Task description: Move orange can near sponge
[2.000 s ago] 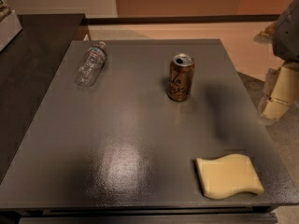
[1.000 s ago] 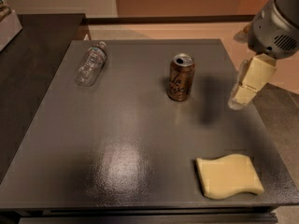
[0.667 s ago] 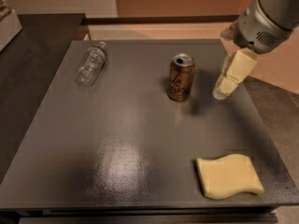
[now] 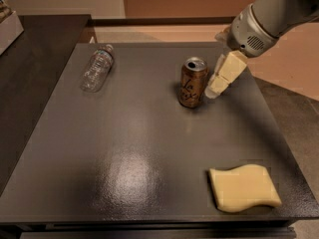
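The orange can [image 4: 192, 83] stands upright on the dark grey table [image 4: 124, 148], right of centre toward the back. It is brownish-orange with a silver top and dark cursive lettering. The pale yellow sponge [image 4: 243, 188] lies flat near the table's front right corner, well in front of the can. My gripper [image 4: 215, 89] hangs from the grey arm that enters at the upper right. Its cream fingers point down and left, just right of the can and very close to it, holding nothing.
A clear plastic water bottle [image 4: 97, 67] lies on its side at the table's back left. A darker counter [image 4: 30, 59] adjoins the table on the left. The floor [image 4: 294, 98] drops away past the table's right edge.
My gripper has moved left from beyond the table's right edge to just beside the can. The can, sponge and bottle have not moved.
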